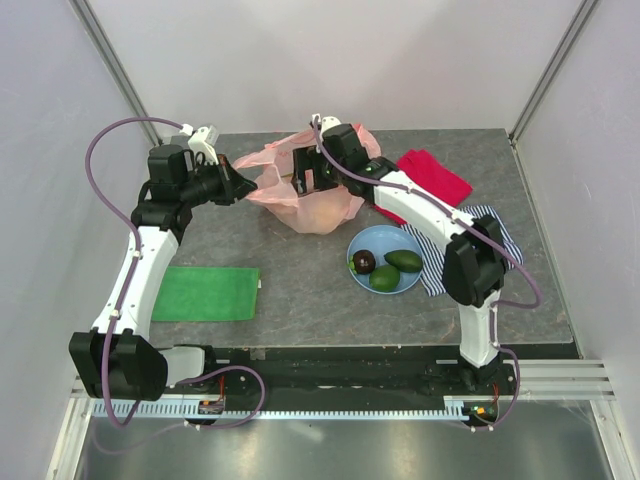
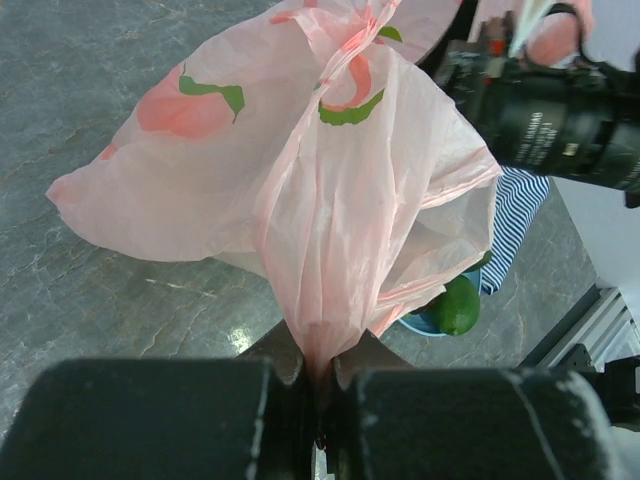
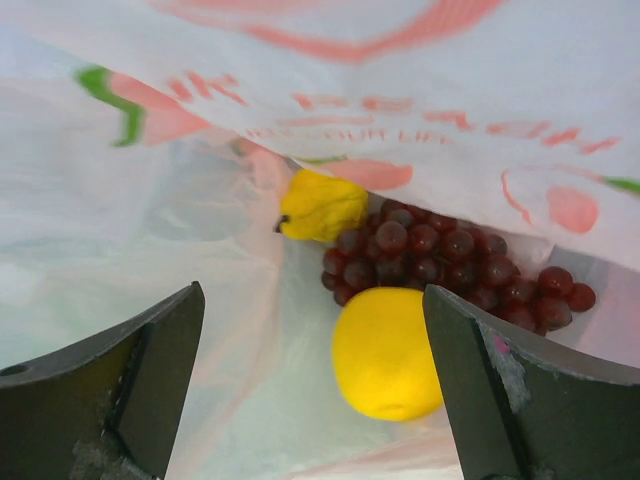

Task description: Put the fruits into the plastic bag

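Right wrist, right gripper (image 3: 312,296) wide inside plastic bag (image 3: 400,90), yellow citrus (image 3: 385,352) beyond jaws, left gripper (image 2: 318,362) pinching bag

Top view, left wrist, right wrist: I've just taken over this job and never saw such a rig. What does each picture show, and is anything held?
The rig is a left arm and a right arm bolted at the near edge of a table. The top view looks down from behind them; each wrist view looks along that arm's own two fingers. The left gripper is shut on a bunched edge of the pink plastic bag. The right gripper is open and empty at the bag's mouth, looking in at a grape bunch, a round yellow citrus and a lumpy yellow fruit. A blue plate carries an avocado, a lime and a dark round fruit. A green cloth, a red cloth and a striped cloth also lie on the table.
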{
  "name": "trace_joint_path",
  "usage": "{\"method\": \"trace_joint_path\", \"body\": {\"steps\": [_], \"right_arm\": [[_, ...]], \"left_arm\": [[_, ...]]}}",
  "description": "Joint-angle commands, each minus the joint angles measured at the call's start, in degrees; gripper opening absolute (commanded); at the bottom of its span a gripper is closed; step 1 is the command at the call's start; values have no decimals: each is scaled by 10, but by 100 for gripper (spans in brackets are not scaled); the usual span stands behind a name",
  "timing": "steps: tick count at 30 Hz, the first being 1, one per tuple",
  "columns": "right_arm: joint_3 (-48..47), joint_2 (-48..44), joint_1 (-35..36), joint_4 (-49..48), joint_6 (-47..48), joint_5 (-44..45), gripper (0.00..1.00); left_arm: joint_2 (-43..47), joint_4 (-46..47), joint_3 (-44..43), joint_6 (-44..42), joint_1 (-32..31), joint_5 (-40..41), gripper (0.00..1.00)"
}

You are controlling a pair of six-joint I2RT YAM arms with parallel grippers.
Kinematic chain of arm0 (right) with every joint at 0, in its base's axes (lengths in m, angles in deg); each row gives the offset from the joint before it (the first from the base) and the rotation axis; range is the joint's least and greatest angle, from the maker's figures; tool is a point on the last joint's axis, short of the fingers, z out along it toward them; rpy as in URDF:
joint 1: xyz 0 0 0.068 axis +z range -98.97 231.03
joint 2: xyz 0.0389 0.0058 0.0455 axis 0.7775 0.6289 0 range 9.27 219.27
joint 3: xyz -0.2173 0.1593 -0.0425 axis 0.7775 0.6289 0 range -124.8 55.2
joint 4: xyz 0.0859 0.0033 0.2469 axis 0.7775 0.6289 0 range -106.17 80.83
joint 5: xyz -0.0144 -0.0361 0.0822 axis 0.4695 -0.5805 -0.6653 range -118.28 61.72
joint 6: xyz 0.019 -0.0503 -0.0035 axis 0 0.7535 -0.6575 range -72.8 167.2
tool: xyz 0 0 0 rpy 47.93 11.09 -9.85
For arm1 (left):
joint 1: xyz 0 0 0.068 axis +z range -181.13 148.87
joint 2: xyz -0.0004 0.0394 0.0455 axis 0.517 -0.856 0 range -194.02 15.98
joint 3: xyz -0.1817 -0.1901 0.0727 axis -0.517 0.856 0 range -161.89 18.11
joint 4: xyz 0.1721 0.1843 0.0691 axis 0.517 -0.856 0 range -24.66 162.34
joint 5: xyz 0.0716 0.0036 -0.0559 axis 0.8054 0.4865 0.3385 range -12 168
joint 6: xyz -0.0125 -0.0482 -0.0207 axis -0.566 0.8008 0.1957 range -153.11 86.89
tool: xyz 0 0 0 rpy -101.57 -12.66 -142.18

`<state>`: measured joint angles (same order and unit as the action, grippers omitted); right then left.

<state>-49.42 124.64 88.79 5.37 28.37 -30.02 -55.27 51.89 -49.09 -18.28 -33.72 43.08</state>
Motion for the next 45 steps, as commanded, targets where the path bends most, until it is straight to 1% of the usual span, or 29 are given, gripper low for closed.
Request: {"method": "trace_joint_path", "body": {"steps": [1,3,6,12,15,19,20,23,24,27,28,31,35,36,38,39,40,42,43,45], "right_arm": [[33,-66,-1,-70,-20,-17,98],[49,-91,-2,-91,-31,-41,98],[90,-133,-5,-156,-45,-63,98],[175,-217,-9,-250,-56,-106,98],[216,-260,-10,-278,-52,-115,98],[273,-309,-11,-281,-19,-114,97],[279,-326,-10,-276,-9,-114,97],[289,-349,-11,-217,26,-114,96],[293,-356,-10,-181,32,-110,96],[331,-392,-10,-153,38,-88,94],[355,-402,-10,-150,37,-79,94],[381,-435,-11,-117,33,-43,94],[391,-461,-10,-58,33,1,93],[391,-465,-10,-35,30,27,93],[389,-466,-10,-4,4,63,92],[389,-466,-10,27,-11,103,92],[390,-466,-11,42,-47,123,93],[400,-464,-15,83,-79,160,94],[405,-463,-15,93,-91,184,95],[418,-462,-23,105,-108,202,96]], "left_arm": [[-1,18,-4,1,3,-14,2],[-1,18,-3,2,3,-15,2],[-1,18,-3,2,3,-15,1],[0,18,-4,3,3,-17,2],[0,18,-5,4,3,-19,2],[0,18,-5,4,3,-19,2],[-1,18,-4,4,3,-17,2],[1,18,-5,4,3,-17,2],[1,18,-4,4,3,-17,2],[1,19,-4,4,3,-16,2],[1,18,-4,3,3,-16,2],[1,18,-4,0,3,-10,2],[1,18,-2,-2,3,-8,2],[1,18,-3,-2,3,-7,1],[1,18,-2,-2,3,-7,1],[1,17,-2,-2,3,-6,2],[2,17,-3,-2,3,-6,2],[3,18,-2,-2,3,-7,2],[4,17,-3,-2,3,-6,2],[2,17,-3,-2,3,-6,2]]}}
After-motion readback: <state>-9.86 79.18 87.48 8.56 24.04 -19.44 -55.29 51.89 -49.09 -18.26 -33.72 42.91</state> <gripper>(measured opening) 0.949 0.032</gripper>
